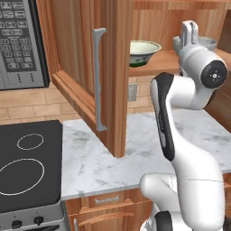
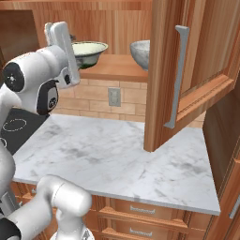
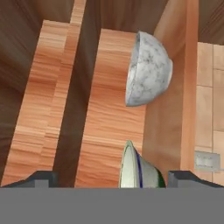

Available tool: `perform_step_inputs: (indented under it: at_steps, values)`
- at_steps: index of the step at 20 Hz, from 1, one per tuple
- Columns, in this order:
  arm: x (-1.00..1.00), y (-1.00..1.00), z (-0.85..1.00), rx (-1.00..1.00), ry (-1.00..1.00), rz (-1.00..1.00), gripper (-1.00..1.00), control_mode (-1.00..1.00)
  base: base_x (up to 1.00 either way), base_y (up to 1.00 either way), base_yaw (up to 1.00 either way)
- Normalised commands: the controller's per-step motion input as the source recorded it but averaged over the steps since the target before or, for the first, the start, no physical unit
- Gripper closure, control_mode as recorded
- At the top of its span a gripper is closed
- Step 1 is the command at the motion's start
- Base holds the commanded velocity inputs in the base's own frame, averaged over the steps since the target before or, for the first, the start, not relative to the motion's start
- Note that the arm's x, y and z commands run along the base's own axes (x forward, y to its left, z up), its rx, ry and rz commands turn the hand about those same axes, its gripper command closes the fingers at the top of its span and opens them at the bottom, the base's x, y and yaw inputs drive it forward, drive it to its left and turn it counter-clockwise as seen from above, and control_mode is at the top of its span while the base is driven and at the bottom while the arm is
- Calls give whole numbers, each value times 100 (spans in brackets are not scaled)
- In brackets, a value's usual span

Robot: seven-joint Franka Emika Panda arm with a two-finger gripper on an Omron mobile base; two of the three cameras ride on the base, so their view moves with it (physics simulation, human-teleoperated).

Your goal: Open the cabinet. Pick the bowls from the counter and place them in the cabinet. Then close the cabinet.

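Note:
The cabinet stands open, its door (image 1: 85,67) swung out over the counter (image 1: 135,153) with the silver bar handle (image 1: 99,79) facing me. Both bowls sit on the cabinet shelf (image 2: 117,68). The cream-green bowl (image 2: 89,51) is on the left and the grey-white speckled bowl (image 2: 140,52) on the right. My gripper (image 2: 63,35) hangs open at the shelf's front, right by the green bowl, holding nothing. In the rolled hand view the green bowl (image 3: 140,173) shows just beyond the spread fingertips (image 3: 43,177), with the speckled bowl (image 3: 148,70) farther along the shelf.
The open door (image 2: 187,70) juts out over the marble counter (image 2: 108,154) at hand height. A black stove top (image 1: 27,167) lies to the left, a grey microwave (image 1: 20,40) above it. A wall outlet (image 2: 114,97) sits under the shelf. Drawers (image 2: 140,208) line the counter front.

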Motion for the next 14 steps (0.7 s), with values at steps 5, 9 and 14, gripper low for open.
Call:
perform_step_inputs:
  at_steps: [5,9,14]
  values:
    - [-100,-21,0,2,25,-18,-100,-100,0,0,0]
    - [-100,-16,0,0,16,-15,-100,-100,0,0,0]
    - [-100,-60,-1,4,8,-11,-100,-100,0,0,0]
